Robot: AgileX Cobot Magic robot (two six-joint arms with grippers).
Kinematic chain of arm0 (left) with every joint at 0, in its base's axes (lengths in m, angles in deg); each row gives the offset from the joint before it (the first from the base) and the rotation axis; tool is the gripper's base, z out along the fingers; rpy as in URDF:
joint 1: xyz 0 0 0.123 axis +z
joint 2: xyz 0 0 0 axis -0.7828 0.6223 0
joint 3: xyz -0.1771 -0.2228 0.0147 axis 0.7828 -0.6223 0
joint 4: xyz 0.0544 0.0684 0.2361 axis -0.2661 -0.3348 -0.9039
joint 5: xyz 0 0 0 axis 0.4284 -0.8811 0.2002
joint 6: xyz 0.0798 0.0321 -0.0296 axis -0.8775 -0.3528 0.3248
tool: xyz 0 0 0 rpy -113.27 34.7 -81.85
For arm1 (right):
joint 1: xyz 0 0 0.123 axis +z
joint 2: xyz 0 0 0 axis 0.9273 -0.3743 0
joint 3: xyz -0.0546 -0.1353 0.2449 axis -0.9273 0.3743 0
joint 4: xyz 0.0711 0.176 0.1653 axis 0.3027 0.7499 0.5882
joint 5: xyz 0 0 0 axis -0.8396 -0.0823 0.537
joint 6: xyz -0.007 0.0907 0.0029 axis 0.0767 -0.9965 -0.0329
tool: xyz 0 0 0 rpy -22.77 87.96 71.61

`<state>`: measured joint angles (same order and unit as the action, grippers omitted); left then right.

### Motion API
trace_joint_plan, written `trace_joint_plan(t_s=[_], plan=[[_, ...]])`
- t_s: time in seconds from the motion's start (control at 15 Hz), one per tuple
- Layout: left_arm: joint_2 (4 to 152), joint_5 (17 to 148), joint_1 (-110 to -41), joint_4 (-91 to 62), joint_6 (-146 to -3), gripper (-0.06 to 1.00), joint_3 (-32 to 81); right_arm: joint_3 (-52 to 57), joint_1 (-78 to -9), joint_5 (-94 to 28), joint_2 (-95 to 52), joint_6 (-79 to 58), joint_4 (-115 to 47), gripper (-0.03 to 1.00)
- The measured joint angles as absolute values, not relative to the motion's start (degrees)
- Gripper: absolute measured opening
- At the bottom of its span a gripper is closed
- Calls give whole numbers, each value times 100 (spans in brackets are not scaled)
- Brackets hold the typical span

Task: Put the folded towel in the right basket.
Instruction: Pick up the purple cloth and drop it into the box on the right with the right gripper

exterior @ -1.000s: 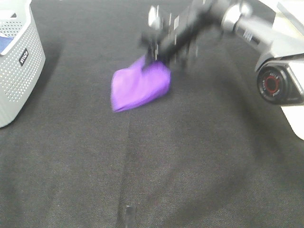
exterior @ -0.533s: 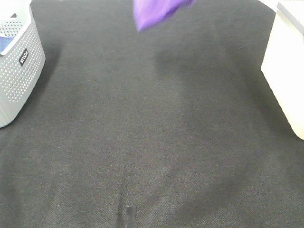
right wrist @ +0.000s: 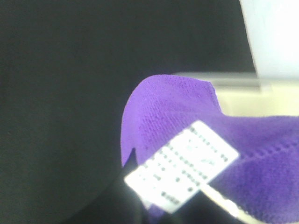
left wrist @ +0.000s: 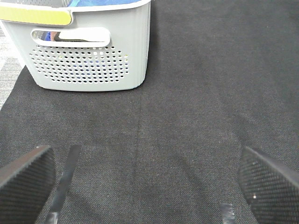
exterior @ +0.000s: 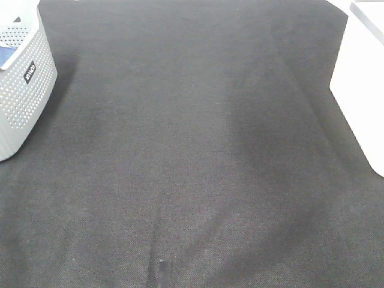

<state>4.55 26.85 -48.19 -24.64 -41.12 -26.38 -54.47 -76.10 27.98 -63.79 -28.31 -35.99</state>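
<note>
The purple folded towel [right wrist: 187, 140], with a white label [right wrist: 182, 170], fills the right wrist view close to the camera and hangs above the black cloth. My right gripper's fingers are hidden behind it, and the towel stays up with the gripper. The pale right basket [right wrist: 233, 91] lies just beyond the towel; its cream wall [exterior: 363, 102] shows at the right edge of the exterior high view. Neither the towel nor either arm shows in that view. My left gripper [left wrist: 149, 184] is open and empty over the cloth, with its fingers [left wrist: 25, 179] wide apart.
A grey perforated basket [exterior: 21, 84] with blue items inside stands at the far left, also straight ahead in the left wrist view [left wrist: 88, 51]. Black cloth [exterior: 192, 150] covers the table. A small dark stub [exterior: 163, 271] stands at the front edge.
My right arm lifted the purple towel off the middle of the cloth and carried it up and out of the exterior high view.
</note>
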Motion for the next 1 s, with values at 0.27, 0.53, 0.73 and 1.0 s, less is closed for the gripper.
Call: trace_joint_plan(t_s=[0.27,0.53,0.73,1.0], plan=[[455,2685,-4819,-2464,-4112,99,-2638,-5018,-8492,2827,-6597,-2596,-3410,5],[455,2685,-4819,-2464,-4112,99,-2638,-5006,-8612,2821,-6964,-2596,-3536,7],[455,2685,-4819,-2464,-4112,99,-2638,-4989,-8612,2821,-6998,-2687,-3536,60],[455,2685,-4819,-2464,-4112,99,-2638,-4989,-8612,2821,-6998,-2728,-3233,96]])
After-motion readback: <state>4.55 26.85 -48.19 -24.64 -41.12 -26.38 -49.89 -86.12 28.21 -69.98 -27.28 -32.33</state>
